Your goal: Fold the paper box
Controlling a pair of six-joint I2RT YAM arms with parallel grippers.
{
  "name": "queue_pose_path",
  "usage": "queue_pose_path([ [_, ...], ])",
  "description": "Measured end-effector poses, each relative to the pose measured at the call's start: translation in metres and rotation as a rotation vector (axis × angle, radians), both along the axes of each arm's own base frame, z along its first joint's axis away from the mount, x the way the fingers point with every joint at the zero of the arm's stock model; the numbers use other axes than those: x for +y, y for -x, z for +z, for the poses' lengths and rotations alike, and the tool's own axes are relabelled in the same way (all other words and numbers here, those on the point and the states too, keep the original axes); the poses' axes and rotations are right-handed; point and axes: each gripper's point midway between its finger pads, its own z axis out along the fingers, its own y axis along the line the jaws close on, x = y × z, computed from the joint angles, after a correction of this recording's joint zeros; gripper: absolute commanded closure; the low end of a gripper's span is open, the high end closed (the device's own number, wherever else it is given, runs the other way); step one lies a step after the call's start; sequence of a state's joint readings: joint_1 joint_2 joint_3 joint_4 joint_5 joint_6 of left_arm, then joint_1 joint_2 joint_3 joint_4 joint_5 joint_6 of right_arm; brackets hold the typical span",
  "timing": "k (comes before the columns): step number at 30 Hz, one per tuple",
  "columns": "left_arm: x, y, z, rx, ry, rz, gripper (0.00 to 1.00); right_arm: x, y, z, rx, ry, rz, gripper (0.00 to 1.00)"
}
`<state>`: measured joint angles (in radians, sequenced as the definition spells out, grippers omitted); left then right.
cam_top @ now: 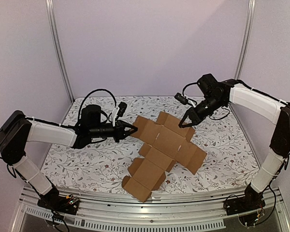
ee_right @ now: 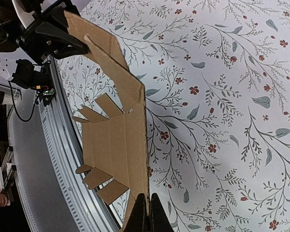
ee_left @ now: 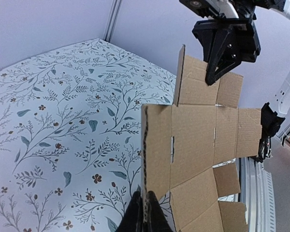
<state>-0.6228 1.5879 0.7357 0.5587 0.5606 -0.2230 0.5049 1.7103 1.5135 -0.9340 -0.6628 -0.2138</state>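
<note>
- Along the bottom of the top view, a metal rail (cam_top: 193, 205), with the base of the left arm (cam_top: 50, 133) at lower left and that of the right arm (cam_top: 253, 99) at lower right.
- Just above the rail, the lowest flaps of the paper box (cam_top: 166, 140), low over the near edge of the floral-patterned counter (cam_top: 82, 164); touching it or not, impossible to tell.
- In the centre of the frame, spread open as a brown die-cut sheet, sloping from upper right down to lower left, lifted at two of its upper flaps.
- At centre left, left jaws closed on the sheet's left flap.
- In the left wrist view, that pinch at bottom centre: black fingertips (ee_left: 134, 220) tight on a thin cardboard edge, the rest of the sheet rising toward the upper right.
- Farther back, right of centre in the top view, right jaws closed on the upper right flap.
- In the right wrist view, fingertips (ee_right: 158, 220) clamped on the sheet's edge at bottom centre, cardboard stretching up to the left jaws in the upper left.
- Behind everything, pale walls (cam_top: 150, 43).
</note>
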Motion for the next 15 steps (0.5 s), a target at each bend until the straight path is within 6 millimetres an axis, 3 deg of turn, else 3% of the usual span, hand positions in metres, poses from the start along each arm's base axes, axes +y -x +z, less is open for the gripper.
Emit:
queue_pose_path([
  [7, 0.005, -0.005, -0.002, 0.042, 0.005, 0.032, 0.62, 0.005, 0.001, 0.0, -0.084, 0.1, 0.011, 1.0],
  [15, 0.016, -0.014, 0.004, 0.096, 0.0, 0.117, 0.56, 0.012, -0.001, -0.002, -0.233, 0.222, 0.052, 1.0],
])
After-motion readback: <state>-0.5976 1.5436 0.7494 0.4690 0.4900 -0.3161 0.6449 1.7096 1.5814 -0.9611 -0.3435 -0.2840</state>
